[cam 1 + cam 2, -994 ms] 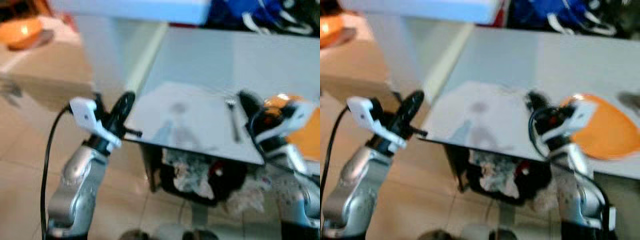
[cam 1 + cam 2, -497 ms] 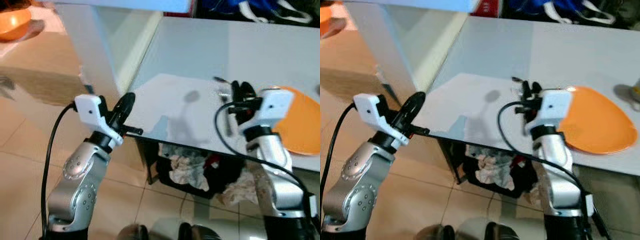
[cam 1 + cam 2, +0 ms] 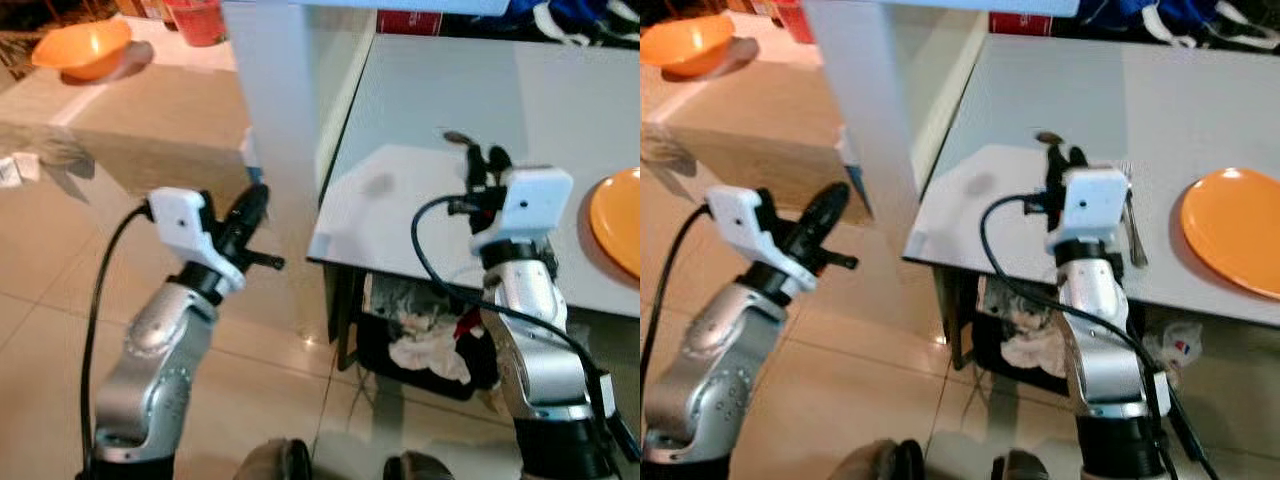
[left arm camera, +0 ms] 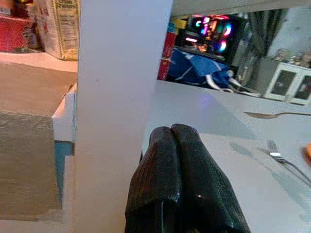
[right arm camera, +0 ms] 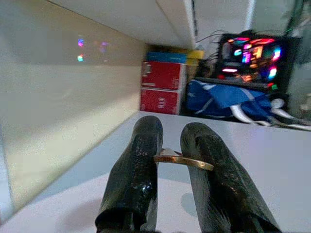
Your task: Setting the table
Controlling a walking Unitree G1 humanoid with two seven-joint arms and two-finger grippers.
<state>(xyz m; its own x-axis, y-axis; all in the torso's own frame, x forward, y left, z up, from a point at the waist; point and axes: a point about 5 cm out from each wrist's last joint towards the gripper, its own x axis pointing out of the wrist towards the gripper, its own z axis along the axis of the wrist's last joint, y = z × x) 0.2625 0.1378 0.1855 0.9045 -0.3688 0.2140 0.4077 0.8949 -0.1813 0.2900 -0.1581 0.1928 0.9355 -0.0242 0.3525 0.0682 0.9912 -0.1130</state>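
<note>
Camera shifted | spoon gripped across right tool fingers, above table

Left gripper raised with jaws closed; right gripper jaws pinching.

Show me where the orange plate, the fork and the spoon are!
orange plate [image 3: 1232, 228]: right eye view, the middle of its flat face.
fork [image 3: 1132, 225]: right eye view, its handle, lying on the table.
spoon [image 5: 183, 160]: right wrist view, the handle held across the right gripper's fingers.
</note>
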